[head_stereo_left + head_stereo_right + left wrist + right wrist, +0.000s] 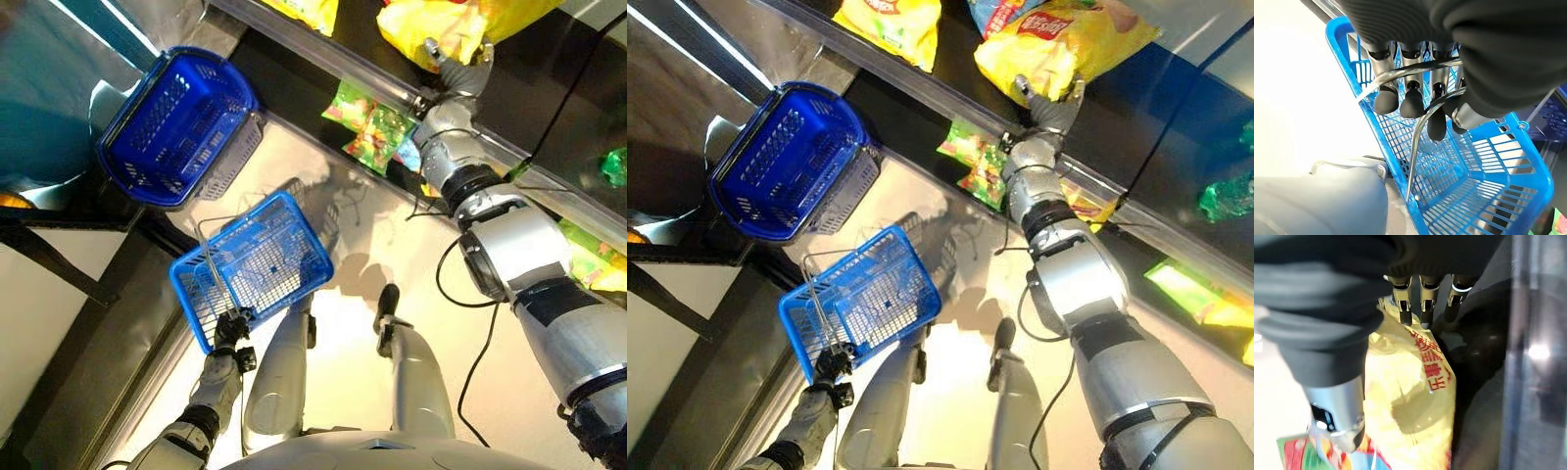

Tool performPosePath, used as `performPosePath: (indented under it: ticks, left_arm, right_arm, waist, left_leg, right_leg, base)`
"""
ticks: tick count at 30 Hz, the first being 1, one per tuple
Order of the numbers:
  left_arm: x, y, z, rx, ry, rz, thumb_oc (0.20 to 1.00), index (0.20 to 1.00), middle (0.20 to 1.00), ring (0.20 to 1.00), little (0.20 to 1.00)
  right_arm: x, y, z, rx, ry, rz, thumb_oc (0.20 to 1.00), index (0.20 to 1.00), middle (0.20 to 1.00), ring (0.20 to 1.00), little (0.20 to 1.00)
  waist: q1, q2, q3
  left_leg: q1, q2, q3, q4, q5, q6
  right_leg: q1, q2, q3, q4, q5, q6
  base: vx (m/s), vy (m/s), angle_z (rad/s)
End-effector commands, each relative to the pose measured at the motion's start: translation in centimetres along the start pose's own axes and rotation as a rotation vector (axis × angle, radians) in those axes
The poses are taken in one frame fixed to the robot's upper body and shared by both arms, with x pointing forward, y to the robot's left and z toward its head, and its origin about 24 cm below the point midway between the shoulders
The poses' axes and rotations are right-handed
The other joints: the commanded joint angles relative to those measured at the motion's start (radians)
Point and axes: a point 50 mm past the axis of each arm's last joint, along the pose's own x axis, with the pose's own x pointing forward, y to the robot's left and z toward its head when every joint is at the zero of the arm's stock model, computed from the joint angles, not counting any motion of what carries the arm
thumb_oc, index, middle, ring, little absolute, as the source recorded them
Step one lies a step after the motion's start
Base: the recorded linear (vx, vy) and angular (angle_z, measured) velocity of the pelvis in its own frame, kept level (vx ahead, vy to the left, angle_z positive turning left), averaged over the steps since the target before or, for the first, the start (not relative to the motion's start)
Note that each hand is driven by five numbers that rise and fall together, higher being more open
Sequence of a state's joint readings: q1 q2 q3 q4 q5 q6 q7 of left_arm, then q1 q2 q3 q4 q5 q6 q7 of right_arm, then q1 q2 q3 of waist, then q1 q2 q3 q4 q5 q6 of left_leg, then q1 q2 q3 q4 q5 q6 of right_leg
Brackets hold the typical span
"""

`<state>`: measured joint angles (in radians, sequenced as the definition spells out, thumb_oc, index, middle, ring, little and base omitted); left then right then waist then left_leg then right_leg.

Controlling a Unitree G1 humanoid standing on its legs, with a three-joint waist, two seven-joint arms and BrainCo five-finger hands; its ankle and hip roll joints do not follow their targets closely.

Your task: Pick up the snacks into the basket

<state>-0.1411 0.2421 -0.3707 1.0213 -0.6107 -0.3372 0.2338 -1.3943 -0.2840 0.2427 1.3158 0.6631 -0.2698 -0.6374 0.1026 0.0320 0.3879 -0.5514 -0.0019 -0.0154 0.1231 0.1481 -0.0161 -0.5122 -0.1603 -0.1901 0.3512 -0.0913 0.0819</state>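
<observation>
right hand (1046, 108): arm stretched up to the shelf (950, 93), fingers (1405, 308) and thumb open at the lower edge of a yellow snack bag (1068, 44)
left hand (1415, 93): low beside the body, fingers curled round the two wire handles (1415, 147) of a light blue basket (257, 262), which hangs tilted and holds no snacks
baskets: two counted, the held one and a darker blue basket (176, 122) lying tipped on the floor near the shelf
snack bags: the yellow bag at the right hand on the shelf, a second yellow bag (890, 24) beside it, green bags (370, 127) on the level below, more green ones (1225, 196) further right
</observation>
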Motion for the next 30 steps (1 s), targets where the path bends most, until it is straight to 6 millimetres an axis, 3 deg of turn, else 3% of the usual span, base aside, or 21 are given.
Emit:
performPosePath:
  ticks: [1, 3, 4, 6, 25, 30]
  left_arm:
    - [-0.2, 1.1, -0.6, 0.004, 0.022, 0.033, 0.2, 0.2, 0.2, 0.2, 0.2]
    - [-0.2, 1.1, -0.6, 0.006, 0.024, 0.032, 0.2, 0.2, 0.2, 0.2, 0.2]
    - [-0.2, 1.2, -0.6, 0.009, 0.024, 0.035, 0.2, 0.2, 0.2, 0.2, 0.2]
    - [-0.2, 1.1, -0.6, 0.009, 0.026, 0.032, 0.2, 0.2, 0.2, 0.2, 0.2]
    - [-0.1, 0.7, -0.2, -0.007, 0.007, 0.027, 0.2, 0.2, 0.2, 0.2, 0.2]
    - [-0.1, 0.4, 0.9, -0.044, -0.05, 0.011, 0.2, 0.2, 0.2, 0.2, 0.2]
  right_arm:
    - [1.2, 0.3, 5.4, 0.066, -0.124, -0.001, 1.0, 1.0, 1.0, 1.0, 1.0]
    - [1.3, 0.3, 5.7, 0.062, -0.127, -0.004, 1.0, 1.0, 1.0, 1.0, 1.0]
    - [1.4, 0.2, 5.9, 0.062, -0.129, -0.008, 0.511, 0.511, 0.511, 0.511, 0.511]
    - [1.5, 0.1, 6.2, 0.057, -0.134, -0.013, 0.213, 0.213, 0.213, 0.213, 0.213]
    - [1.5, -0.1, 5.7, 0.055, -0.117, -0.034, 0.2, 0.2, 0.2, 0.2, 0.2]
    - [1.4, -0.6, 5.3, 0.158, -0.113, -0.064, 0.2, 0.2, 0.2, 0.2, 0.2]
  waist:
    - [0.034, -0.006, 0.024]
    - [0.037, -0.007, 0.024]
    - [0.039, -0.007, 0.025]
    - [0.041, -0.007, 0.025]
    - [0.046, 0.004, 0.025]
    - [0.039, 0.01, 0.032]
  left_leg:
    - [0.044, -0.064, 0.002, 0.043, -0.103, 0.034]
    - [0.042, -0.064, 0.001, 0.042, -0.103, 0.035]
    - [0.041, -0.063, 0.001, 0.042, -0.103, 0.035]
    - [0.038, -0.065, 0.0, 0.043, -0.103, 0.036]
    - [0.033, -0.069, 0.002, 0.057, -0.11, 0.036]
    - [0.038, -0.07, 0.004, 0.076, -0.119, 0.036]
  right_leg:
    - [0.017, 0.011, -0.021, -0.081, 0.137, 0.001]
    - [0.015, 0.011, -0.022, -0.08, 0.136, 0.001]
    - [0.013, 0.011, -0.021, -0.079, 0.135, 0.001]
    - [0.012, 0.011, -0.021, -0.079, 0.136, 0.001]
    - [0.001, 0.009, -0.019, -0.058, 0.129, 0.0]
    - [0.006, 0.009, -0.016, -0.037, 0.116, -0.003]
  base:
    - [0.01, 0.002, 0.1]
    - [0.01, 0.002, 0.05]
    - [0.0, 0.0, 0.0]
    - [0.0, 0.0, 0.0]
    - [0.0, 0.0, 0.0]
    - [-0.03, 0.001, 0.0]
